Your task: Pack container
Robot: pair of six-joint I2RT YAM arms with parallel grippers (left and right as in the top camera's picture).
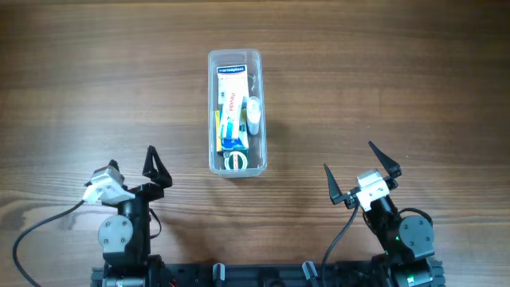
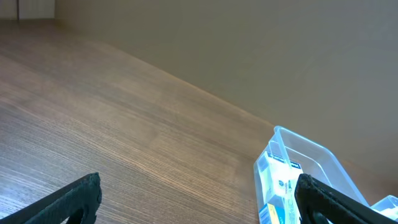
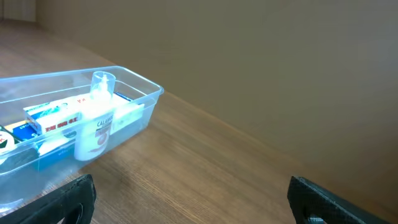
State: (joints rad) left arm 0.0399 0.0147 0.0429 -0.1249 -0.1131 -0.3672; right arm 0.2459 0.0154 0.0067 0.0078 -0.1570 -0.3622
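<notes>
Both my grippers sit low in the top view, the left gripper (image 1: 131,163) and the right gripper (image 1: 358,163). Their jaws are wide apart and hold nothing. The container (image 1: 210,112) lies up at 12 o'clock between them. Its long side runs 12 to 6, about as near to each arm. My left wrist sees it at 4 o'clock. My right wrist sees it at 9 o'clock.

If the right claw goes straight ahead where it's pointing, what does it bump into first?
Probably nothing. The right gripper points at bare table, and the container sits off to its left, out of that line. Depth is hard to judge, so it might just skim the table further on.
</notes>
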